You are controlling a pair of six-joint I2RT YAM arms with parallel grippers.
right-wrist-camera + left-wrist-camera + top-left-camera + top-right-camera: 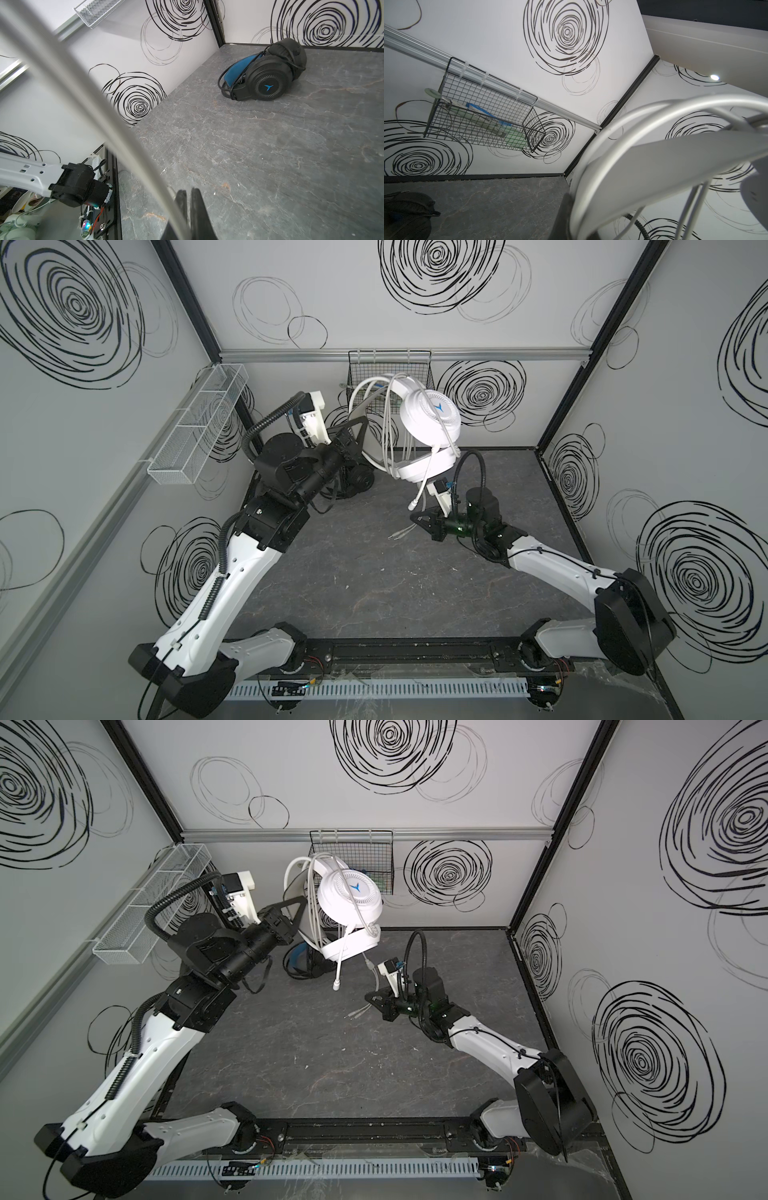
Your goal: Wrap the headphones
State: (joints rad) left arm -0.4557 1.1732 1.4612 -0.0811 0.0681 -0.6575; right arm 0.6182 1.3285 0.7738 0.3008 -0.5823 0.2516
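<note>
2 headsets share the grey marbled table (374, 580). The white headset (430, 418) is up in the air near the back wall, held by its headband. The left fingers (353, 429) are pressed shut on that band, which fills the near side of the left wrist view. Its white cable (390, 427) is looped several times over the headband and hangs down past the ear cups. The boom mic (419, 489) points down toward the table.

1 free stretch of the cable drops from the lower ear cup to the right fingers (420, 521). They sit low, right of centre, and are closed together on the cable. In the right wrist view the blurred cable crosses the picture and ends at the root of the 2 dark fingers (197, 207), which have only a sliver between them. Just past them, 2 thin plug ends (395, 536) stick out low over the table; whether they touch it I cannot tell.

The black headset (268, 81) lies on the table toward the back left corner, with blue padding showing and its black cable wound around it. It is well apart from the right fingers. In both top views the left arm and the white headset cover most of it.

A black wire basket (415, 364) hangs on the back-wall rail right behind the white headset, with green and blue items inside. A white mesh tray (199, 423) is fixed to the left wall beside the left arm.
</note>
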